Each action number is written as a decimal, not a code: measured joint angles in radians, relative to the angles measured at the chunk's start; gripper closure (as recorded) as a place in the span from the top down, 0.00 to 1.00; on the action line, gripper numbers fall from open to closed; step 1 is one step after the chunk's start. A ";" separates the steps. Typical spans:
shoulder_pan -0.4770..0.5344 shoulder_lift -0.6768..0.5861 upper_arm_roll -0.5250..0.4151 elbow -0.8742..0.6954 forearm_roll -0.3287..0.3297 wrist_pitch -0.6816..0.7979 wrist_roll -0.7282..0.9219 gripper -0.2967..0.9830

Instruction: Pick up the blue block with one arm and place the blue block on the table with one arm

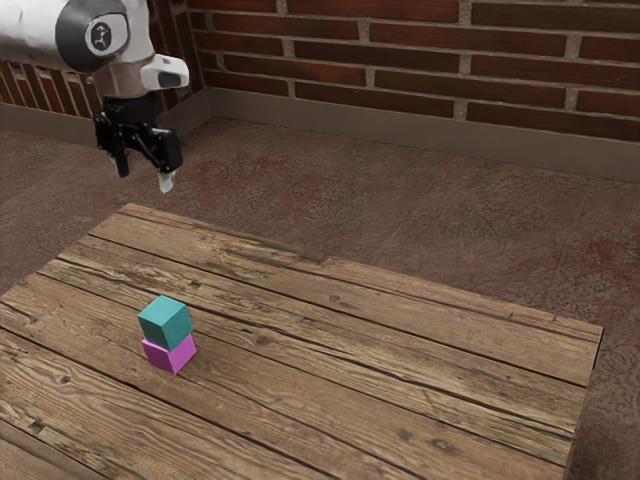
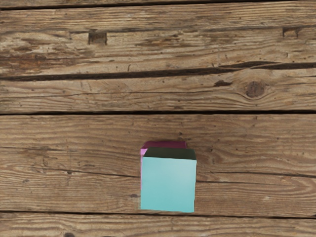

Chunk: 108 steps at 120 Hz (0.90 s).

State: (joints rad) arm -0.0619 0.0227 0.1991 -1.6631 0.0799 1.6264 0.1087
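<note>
On the desk [image 1: 420,345], blue block [image 1: 164,322] sits stacked on top of magenta block [image 1: 170,355] — the two touching, both upright. Fingers [image 1: 167,182] spread wide, gripping nothing — raised well above the blocks, apart from them.

2 blks (1 blue blk [image 1: 164,324], 1 pink blk [image 1: 170,357]), 1 tbl [image 1: 400,350], 1 arm [image 1: 45,28], 1 tool [image 1: 145,178].

Brick wall [image 1: 420,60], mottled floor [image 1: 450,210], plank table [image 1: 420,340]
</note>
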 joint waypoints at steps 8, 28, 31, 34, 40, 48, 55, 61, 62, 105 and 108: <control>0.041 0.021 0.005 -0.014 -0.007 0.057 0.000 0.77; 0.004 0.059 0.006 -0.040 -0.030 0.162 0.000 0.77; -0.014 0.052 0.006 -0.061 -0.032 0.178 0.000 0.77; -0.030 0.040 0.005 -0.098 -0.034 0.199 0.000 0.77; -0.053 0.028 0.006 -0.146 -0.038 0.236 0.000 0.77; -0.069 0.005 0.006 -0.203 -0.042 0.275 0.000 0.77; -0.082 -0.026 0.012 -0.254 -0.045 0.301 -0.001 0.77; -0.096 -0.054 0.019 -0.306 -0.046 0.328 -0.001 0.77; -0.097 -0.057 0.020 -0.314 -0.046 0.332 -0.001 0.77; -0.031 -0.140 0.037 -0.550 -0.066 0.493 -0.004 0.77; -0.032 -0.141 0.037 -0.561 -0.066 0.499 -0.004 0.77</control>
State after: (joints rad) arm -0.0938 -0.1179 0.2362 -2.2242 0.0134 2.1259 0.1046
